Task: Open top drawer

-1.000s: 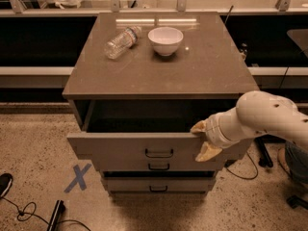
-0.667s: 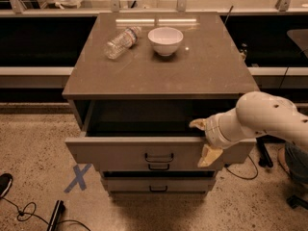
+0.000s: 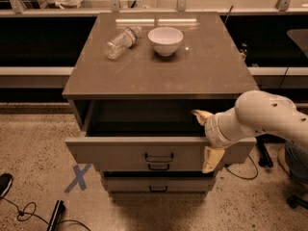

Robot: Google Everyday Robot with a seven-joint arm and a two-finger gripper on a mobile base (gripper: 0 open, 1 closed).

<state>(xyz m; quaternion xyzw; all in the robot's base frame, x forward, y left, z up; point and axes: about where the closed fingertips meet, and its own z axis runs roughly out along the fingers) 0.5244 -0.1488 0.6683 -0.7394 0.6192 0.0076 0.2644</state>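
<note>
The top drawer [image 3: 120,152] of the grey cabinet stands pulled partly out toward me, and its deep dark interior shows. Its small black pull handle [image 3: 159,157] is at the centre of the flat front. My gripper [image 3: 206,136] is at the right part of the drawer front and straddles its top edge. One cream finger [image 3: 200,115] reaches inside the drawer and the other [image 3: 212,159] hangs down outside the front. The fingers stand wide apart. They do not touch the handle.
A white bowl [image 3: 165,40] and a plastic bottle [image 3: 121,41] lying on its side are on the cabinet top [image 3: 159,71]. Two lower drawers [image 3: 159,183] are closed. A blue tape X [image 3: 77,177] and cables [image 3: 29,211] are on the floor at left.
The top drawer has slid further out toward me, and the gripper has opened wider.
</note>
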